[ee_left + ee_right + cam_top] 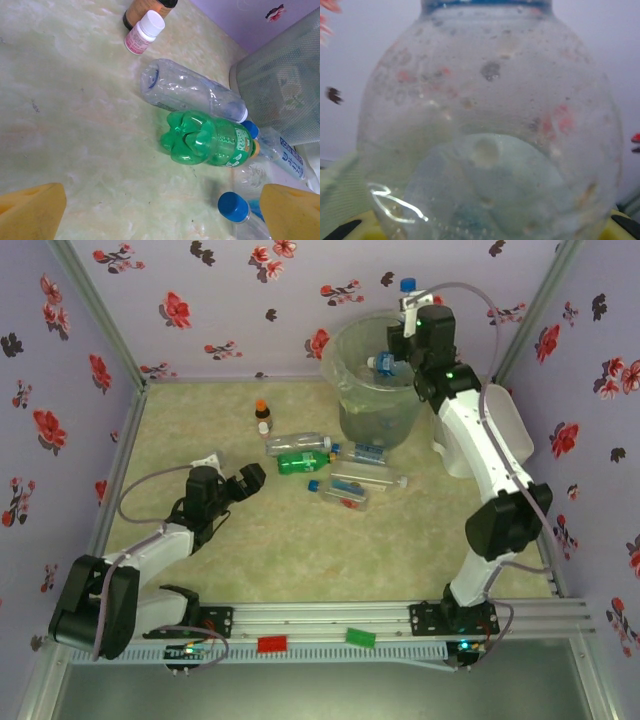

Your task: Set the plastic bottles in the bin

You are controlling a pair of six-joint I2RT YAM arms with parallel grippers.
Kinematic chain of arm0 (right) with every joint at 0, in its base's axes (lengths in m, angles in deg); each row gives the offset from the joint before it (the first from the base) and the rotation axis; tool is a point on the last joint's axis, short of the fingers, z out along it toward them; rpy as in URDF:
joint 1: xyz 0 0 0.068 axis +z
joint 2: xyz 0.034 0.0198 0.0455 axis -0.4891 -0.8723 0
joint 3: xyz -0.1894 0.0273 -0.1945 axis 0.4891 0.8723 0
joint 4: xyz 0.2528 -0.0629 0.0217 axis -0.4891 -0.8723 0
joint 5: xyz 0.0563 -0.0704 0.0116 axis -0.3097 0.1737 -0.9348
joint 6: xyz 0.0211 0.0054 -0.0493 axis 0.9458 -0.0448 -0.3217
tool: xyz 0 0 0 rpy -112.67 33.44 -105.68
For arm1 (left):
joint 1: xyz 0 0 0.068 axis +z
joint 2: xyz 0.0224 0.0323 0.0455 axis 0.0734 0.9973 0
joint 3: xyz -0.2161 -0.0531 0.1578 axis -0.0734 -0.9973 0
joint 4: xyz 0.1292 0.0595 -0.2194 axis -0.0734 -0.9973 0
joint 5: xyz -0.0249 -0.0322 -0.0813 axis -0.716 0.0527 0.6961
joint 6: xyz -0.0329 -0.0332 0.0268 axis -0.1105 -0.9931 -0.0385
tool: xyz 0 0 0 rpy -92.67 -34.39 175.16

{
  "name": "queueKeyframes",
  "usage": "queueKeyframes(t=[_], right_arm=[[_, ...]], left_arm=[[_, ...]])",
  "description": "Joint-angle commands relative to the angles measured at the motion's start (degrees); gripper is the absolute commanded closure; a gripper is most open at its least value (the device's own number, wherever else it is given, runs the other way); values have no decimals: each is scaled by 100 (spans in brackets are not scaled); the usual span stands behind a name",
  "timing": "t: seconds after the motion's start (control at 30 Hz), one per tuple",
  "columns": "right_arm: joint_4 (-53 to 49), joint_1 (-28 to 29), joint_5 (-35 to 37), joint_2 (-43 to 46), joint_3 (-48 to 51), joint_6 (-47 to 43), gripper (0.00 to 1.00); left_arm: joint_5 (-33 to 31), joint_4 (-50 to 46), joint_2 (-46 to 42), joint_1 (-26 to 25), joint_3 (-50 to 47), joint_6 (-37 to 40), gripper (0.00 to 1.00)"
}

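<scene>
Top external view: one clear bottle, the held bottle (411, 302), sticks up with its blue cap topmost, over the far side of the bin (352, 400). The right claw (408, 328) pinches it low on its body. In the right wrist view the held bottle (490, 125) bulges close to the lens, with yellow fingertips (620, 229) showing at the bottom corners on either side of it. A blue-labelled bottle (385, 362) lies inside the bin.

Several more bottles lie on their sides on the surface (300, 560) just in front of the bin. A clear bottle (298, 443) lies nearest the back, and a green bottle (300, 462) lies just beside it on the near side. A blue-capped bottle (335, 492) lies nearest the arms, with two others to its right, close to the bin's base.

The left claw (250, 480) hangs low over the surface to the left of this group, spread wide and holding nothing. From the left wrist, its yellow fingers (32, 212) frame the bottom corners. The green bottle (207, 140) lies base-first toward the lens and touches the clear bottle (190, 92) behind it. The blue-capped bottle (235, 207) sits close to the right-hand finger, and the bin (280, 95) stands at the right.

A brown bottle (262, 410) with an orange cap stands upright behind the group, with a small white-capped bottle (264, 426) beside it. A white box (505, 425) sits to the right of the bin, behind the right arm.
</scene>
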Motion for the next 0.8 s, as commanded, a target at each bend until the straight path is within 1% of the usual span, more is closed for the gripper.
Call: queueKeyframes(t=[0.0, 0.17, 0.3, 0.33, 0.43, 0.5, 0.57, 0.67, 0.77], right_arm=[[-690, -149, 132, -449, -538, 164, 56], [-1184, -225, 309, -1005, -1050, 102, 55], [-1461, -226, 394, -1302, -1370, 108, 48], [-1506, -234, 408, -1337, -1434, 124, 44], [-1548, -229, 430, -1328, -1537, 220, 27], [-1510, -233, 411, -1227, -1531, 287, 12], [-1474, -222, 374, -1068, -1518, 342, 1], [-1370, -190, 233, -705, -1346, 383, 0], [-876, -86, 44, -97, -627, 385, 0]], left_arm=[[102, 60, 14, -49, 164, 195, 0], [100, -124, -62, -58, 178, 267, 0], [99, -206, -93, -58, 195, 315, 0], [97, -219, -99, -59, 200, 316, 0], [93, -248, -114, -62, 209, 334, 0], [101, -267, -107, -58, 218, 347, 0], [93, -269, -98, -64, 231, 344, 0], [101, -260, -62, -63, 252, 338, 0], [101, -227, -28, -76, 277, 316, 0]])
